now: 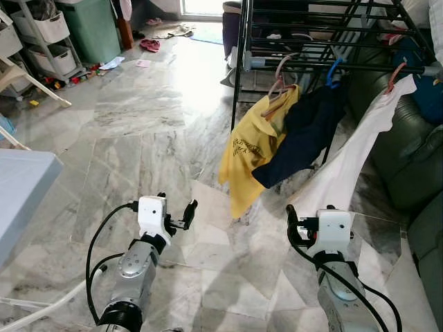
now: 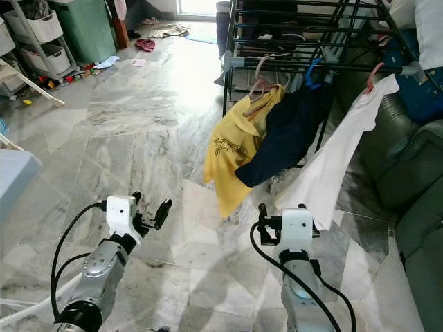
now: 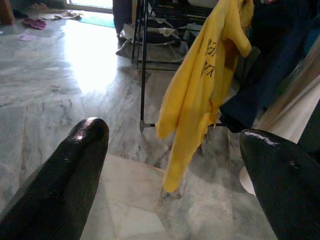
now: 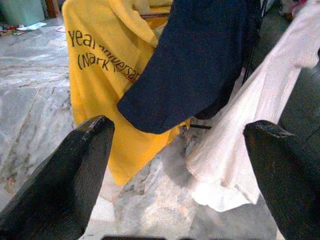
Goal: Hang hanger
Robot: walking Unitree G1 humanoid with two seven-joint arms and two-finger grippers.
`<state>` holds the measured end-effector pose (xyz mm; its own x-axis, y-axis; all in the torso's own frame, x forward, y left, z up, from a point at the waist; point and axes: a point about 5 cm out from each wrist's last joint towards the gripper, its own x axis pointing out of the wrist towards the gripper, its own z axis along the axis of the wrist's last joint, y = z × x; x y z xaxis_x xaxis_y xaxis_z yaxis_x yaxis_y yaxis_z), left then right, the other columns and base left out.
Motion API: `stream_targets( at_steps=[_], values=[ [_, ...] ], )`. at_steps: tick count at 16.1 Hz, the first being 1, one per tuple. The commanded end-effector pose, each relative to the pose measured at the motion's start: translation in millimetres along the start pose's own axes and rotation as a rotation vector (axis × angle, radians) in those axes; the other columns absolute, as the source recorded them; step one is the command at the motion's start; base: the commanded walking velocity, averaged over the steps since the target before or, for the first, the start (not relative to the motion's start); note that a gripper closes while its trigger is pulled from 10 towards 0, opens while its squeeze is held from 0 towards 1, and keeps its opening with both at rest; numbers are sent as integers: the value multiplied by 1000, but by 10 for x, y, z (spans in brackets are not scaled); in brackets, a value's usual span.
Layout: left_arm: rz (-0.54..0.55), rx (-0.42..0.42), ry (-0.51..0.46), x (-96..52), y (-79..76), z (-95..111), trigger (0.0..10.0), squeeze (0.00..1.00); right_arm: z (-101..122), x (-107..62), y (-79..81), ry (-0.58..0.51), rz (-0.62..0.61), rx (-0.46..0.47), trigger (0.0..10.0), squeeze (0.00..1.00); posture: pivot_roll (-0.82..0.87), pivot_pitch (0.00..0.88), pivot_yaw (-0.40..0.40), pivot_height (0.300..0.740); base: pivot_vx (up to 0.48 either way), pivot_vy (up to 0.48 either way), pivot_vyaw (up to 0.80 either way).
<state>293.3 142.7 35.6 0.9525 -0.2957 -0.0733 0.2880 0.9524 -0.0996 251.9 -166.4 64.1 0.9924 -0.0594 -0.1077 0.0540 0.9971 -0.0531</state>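
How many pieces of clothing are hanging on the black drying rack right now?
3: a yellow printed t-shirt on the left, a navy blue garment beside it, overlapping, and a white garment on the right. Others may be hidden on the black metal rack.

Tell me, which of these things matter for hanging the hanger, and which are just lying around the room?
For the job:
drying rack
yellow shirt on a pink hanger
navy garment
white garment
left gripper, open, holding nothing
right gripper, open, holding nothing

Just lying about:
green bin
storage shelves
red cloth
sofa
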Motion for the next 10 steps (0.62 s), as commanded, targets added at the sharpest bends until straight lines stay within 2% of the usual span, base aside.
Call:
stream_targets(
  at_steps=[1, 3, 6, 10],
  values=[
    [-5, 6, 27, -28, 1, -52, 10000, 0, -26, 0, -40, 27, -19, 24, 10000, 0, -183, 55, 17, 740, 0, 0, 0],
    [-35, -5, 36, -12, -33, -54, 10000, 0, -33, 11, -26, 37, -2, 22, 10000, 0, -187, 45, 15, 740, 0, 0, 0],
    [-37, -5, 32, 10, -40, -39, 10000, 0, 9, 47, -32, 12, -28, -52, 10000, 0, -190, 46, 17, 740, 0, 0, 0],
    [-44, -14, 33, 25, -64, -40, 10000, 0, 32, 58, 33, -16, 30, -101, 10000, 0, -203, 59, 26, 740, 0, 0, 0]
  ],
)
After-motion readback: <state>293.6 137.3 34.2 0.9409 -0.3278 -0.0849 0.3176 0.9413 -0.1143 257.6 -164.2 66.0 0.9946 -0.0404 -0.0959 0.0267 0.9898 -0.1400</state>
